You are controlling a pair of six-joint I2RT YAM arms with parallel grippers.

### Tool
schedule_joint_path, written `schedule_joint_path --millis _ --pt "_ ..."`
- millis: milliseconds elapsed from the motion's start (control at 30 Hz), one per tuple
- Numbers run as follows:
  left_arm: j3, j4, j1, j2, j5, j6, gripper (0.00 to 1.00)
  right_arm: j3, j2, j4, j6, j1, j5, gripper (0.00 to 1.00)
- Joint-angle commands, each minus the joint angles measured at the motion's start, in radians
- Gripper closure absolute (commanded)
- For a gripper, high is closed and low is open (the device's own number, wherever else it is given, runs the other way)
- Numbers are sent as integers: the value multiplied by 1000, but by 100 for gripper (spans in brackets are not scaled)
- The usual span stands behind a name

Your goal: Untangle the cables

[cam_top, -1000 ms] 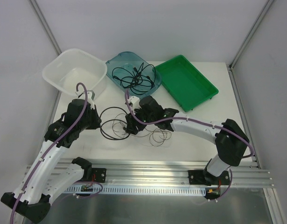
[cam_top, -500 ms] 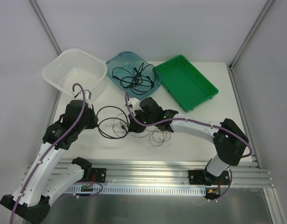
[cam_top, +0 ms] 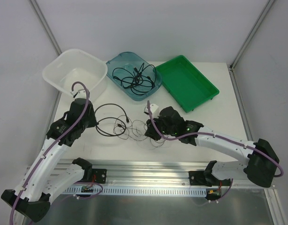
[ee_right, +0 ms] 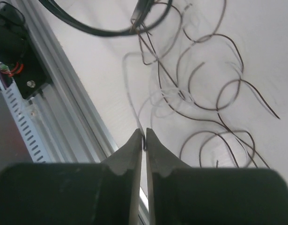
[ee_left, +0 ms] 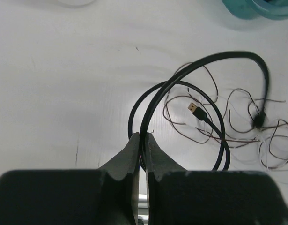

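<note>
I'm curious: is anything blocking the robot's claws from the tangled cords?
Nothing visible. The left gripper pinches the thick black round cable; the right gripper is closing on a thin, blurry wire strand.

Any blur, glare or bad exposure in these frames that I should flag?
Top external: sharp, evenly lit, soft shadows. Left wrist: black cable smears at its far bend; left gripper underexposed. Right wrist: thin brown cables partly ghosted, worst beside the right gripper.
</note>
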Motion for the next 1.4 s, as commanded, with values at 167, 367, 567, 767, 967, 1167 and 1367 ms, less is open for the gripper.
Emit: schedule_joint_path --millis 167,367,567,767,967,1167,1367 --pt "20 82 9 -31 123 -66 100 -83 -107 -107 38 -29 103 99" --pt "21 114 11 -35 143 -96 100 -78 -76 -93 69 -29 118 99" --pt "30 114 11 -54 160 -102 100 -65 -14 14 108 -29 29 62" --pt "36 113 9 -83 175 -108 100 6 147 137 198 -29 43 33" --pt "30 113 11 -108 188 -120 100 69 273 239 259 -49 127 29" --pt "29 110 9 -118 192 -120 100 136 398 353 264 -79 43 23" --pt "29 111 11 -124 201 -128 100 161 520 434 296 -107 3 23"
